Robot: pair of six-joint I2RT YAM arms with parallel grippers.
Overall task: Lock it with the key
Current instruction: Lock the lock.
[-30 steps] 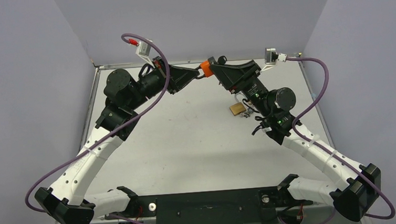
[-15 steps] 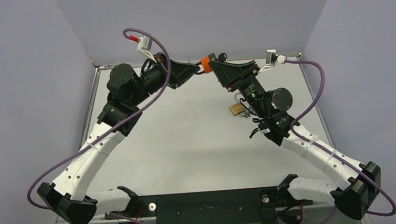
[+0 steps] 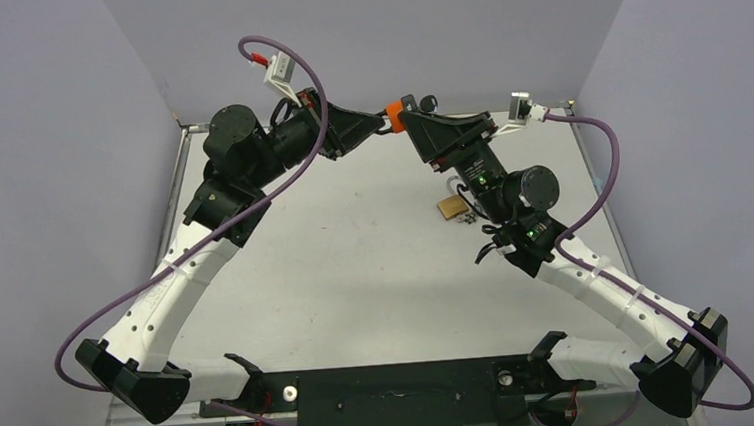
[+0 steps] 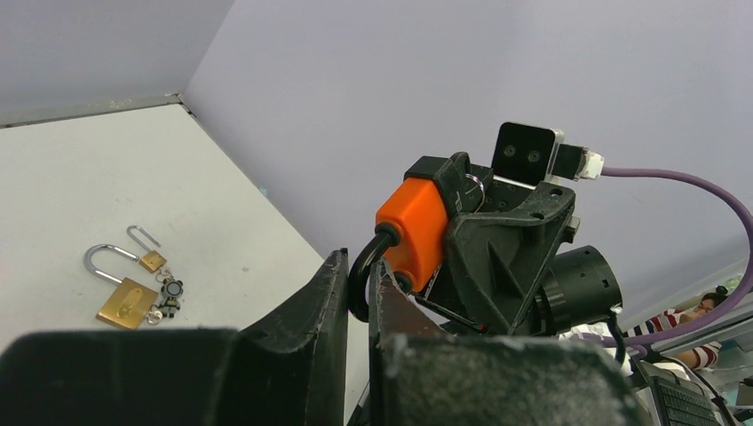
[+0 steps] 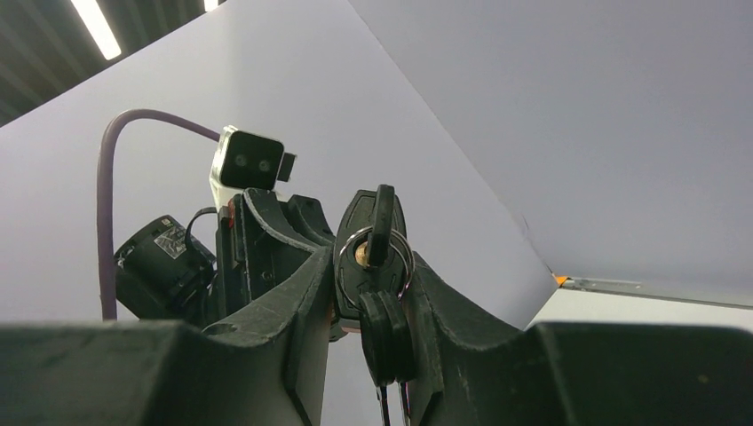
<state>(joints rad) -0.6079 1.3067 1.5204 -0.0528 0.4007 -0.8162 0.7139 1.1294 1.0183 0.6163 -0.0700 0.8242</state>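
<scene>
On table [image 3: 356, 260], lock [image 3: 449, 207], apart from jaws, left pinching loop [image 4: 357, 273], right gripping keys [image 5: 368, 222].

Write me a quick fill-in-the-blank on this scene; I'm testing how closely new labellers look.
1. The left hand pinches a black loop on a block coloured ___.
2. The brass padlock lies on the ___.
3. A metal ___ threads the black keys gripped by the right hand.

Missing words: orange; table; ring.
</scene>
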